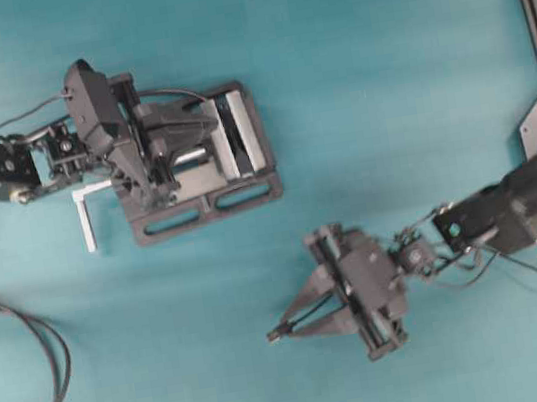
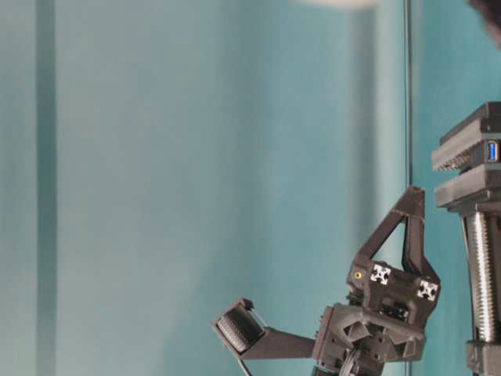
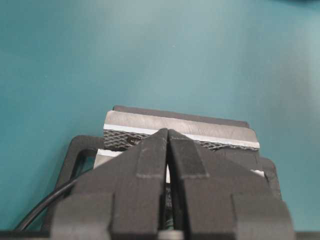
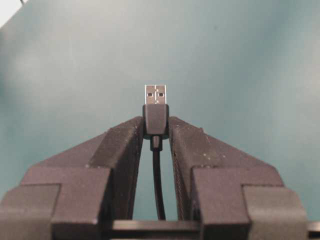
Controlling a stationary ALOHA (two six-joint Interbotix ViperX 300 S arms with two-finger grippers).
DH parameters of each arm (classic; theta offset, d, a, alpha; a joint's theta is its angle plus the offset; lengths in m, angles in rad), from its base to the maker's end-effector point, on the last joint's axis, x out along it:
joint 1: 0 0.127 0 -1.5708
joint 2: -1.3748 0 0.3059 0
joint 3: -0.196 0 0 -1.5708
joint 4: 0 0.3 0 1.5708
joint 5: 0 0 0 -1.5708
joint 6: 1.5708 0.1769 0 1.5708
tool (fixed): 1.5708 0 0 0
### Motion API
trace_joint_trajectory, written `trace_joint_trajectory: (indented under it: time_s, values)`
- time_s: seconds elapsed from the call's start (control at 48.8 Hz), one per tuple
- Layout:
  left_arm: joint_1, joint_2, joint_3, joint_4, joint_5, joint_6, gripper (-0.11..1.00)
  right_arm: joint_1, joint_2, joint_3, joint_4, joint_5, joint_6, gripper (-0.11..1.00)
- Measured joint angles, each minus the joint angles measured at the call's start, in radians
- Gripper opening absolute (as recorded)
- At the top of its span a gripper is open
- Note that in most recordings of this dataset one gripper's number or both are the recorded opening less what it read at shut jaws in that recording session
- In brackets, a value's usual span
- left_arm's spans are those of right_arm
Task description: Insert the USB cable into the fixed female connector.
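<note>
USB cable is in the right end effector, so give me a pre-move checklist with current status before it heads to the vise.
1. USB cable plug clamped between right end effector fingers: ok.
2. Metal tip sticks out past the fingertips, unobstructed: ok.
3. Plug aligned straight with the fingers: ok.
4. Fixed female connector seated in the vise, port visible: ok.
5. Left end effector shut, over the vise: ok.
6. Plug lined up with port: not ok, apart.

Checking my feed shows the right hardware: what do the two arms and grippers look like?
Both arms are matte black with thin black cables looped at the wrists. The left gripper and right gripper have wedge-shaped black fingers. The left gripper's body carries two small white-and-black square markers and a brass-coloured screw.
</note>
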Motion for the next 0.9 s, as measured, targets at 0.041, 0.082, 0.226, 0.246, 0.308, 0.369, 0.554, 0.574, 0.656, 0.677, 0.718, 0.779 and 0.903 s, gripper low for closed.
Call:
trace_joint_trajectory:
  time_s: [0.041,0.082,0.226,0.246,0.308,0.369,0.554,0.574,0.656,0.677,0.718,0.779,0.903]
  values:
    - [0.000,0.002,0.000,0.002,0.000,0.000,0.02,0.000,-0.018,0.009,0.011,0.006,0.002,0.22]
    - [0.000,0.002,0.000,0.000,0.000,-0.002,0.02,0.000,-0.034,0.018,0.023,0.012,0.005,0.22]
    - [0.000,0.002,0.000,0.000,0.002,-0.002,0.02,0.002,-0.064,0.034,0.137,0.071,0.049,0.22]
    - [0.000,0.002,0.000,0.000,0.002,0.000,0.02,0.002,-0.067,0.034,0.158,0.084,0.066,0.22]
    - [0.000,0.002,0.000,0.000,0.000,0.000,0.02,0.000,-0.074,0.032,0.229,0.132,0.094,0.22]
    - [0.000,0.002,0.000,0.000,0.000,0.000,0.02,0.003,-0.074,0.026,0.290,0.176,0.098,0.22]
    - [0.000,0.002,0.000,0.000,0.002,0.000,0.02,0.031,-0.074,-0.014,0.430,0.213,0.094,0.22]
    - [0.000,0.002,0.000,0.000,0.002,0.000,0.02,0.035,-0.074,-0.018,0.445,0.213,0.092,0.22]
    - [0.000,0.000,0.000,0.000,0.002,0.000,0.02,0.058,-0.074,-0.035,0.508,0.209,0.075,0.22]
    - [0.000,0.002,0.000,0.000,0.000,0.000,0.02,0.066,-0.074,-0.040,0.531,0.209,0.066,0.22]
    - [0.000,0.002,0.000,0.000,0.002,0.000,0.02,0.084,-0.074,-0.055,0.580,0.207,0.043,0.22]
    - [0.000,0.002,0.000,0.002,0.002,0.000,0.02,0.117,-0.075,-0.080,0.669,0.207,-0.005,0.22]
    - [0.000,0.002,0.000,0.000,0.002,0.000,0.02,0.172,-0.091,-0.114,0.900,0.199,-0.156,0.22]
